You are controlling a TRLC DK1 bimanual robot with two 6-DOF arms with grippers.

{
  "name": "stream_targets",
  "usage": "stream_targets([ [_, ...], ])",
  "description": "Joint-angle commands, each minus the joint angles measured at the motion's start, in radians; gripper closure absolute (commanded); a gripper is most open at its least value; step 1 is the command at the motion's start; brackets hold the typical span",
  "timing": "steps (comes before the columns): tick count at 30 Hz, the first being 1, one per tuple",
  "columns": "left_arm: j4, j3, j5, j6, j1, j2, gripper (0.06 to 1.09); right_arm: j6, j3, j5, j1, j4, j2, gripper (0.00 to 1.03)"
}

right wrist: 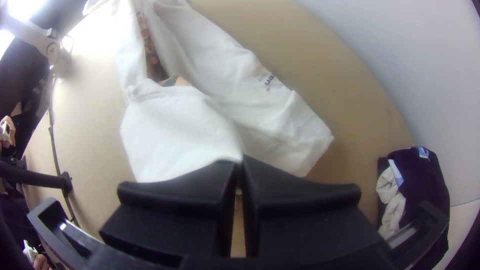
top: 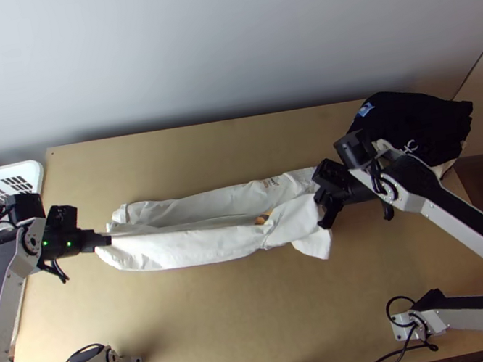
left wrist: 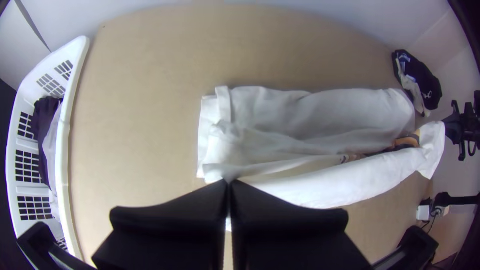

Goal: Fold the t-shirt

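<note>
Gripping the shirt [top: 187, 252] at both ends, here you are with two sets of jaws on white cloth! It's lying as a long, narrow, loosely folded band across the middle of your desk [top: 240, 313], between the two grippers. On your left, the left gripper [top: 106, 240] has its jaws pressed together on the near layer at the left end, and the cloth fans out from their tips in creases. Over on the right, the right gripper [top: 321, 214] has its jaws closed too, a pinch of white cloth between them at the right end, and a loose flap [top: 314, 243] hangs from there toward your side of the desk. Look between the layers: there's a long gap, and some coloured print [top: 262, 219] peeks out nearer the right gripper. The far layer lies behind, rumpled, with small lettering [right wrist: 265, 77] near its right end. At the left end, the wrist view gives you uneven, overlapping edges. Around the action, a dark pile [top: 415, 117] sits at the desk's far right corner, beyond the right gripper, some pale cloth [right wrist: 392, 200] tucked in with it. Off to your left stands the white basket [top: 33, 170], dark cloth [left wrist: 44, 120] inside.
</note>
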Motion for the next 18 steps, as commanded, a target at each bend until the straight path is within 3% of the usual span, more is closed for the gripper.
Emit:
stream_targets([
  [1, 0.086, 0.072, 0.008, -0.06, -0.029, 0.077, 1.05, -0.032, 0.047, 0.0, -0.077, 0.033, 0.115, 1.0],
  [18, 0.247, 0.305, -0.02, -0.109, -0.069, 0.418, 1.05, -0.041, 0.342, 0.0, -0.169, 0.039, 0.5, 1.0],
])
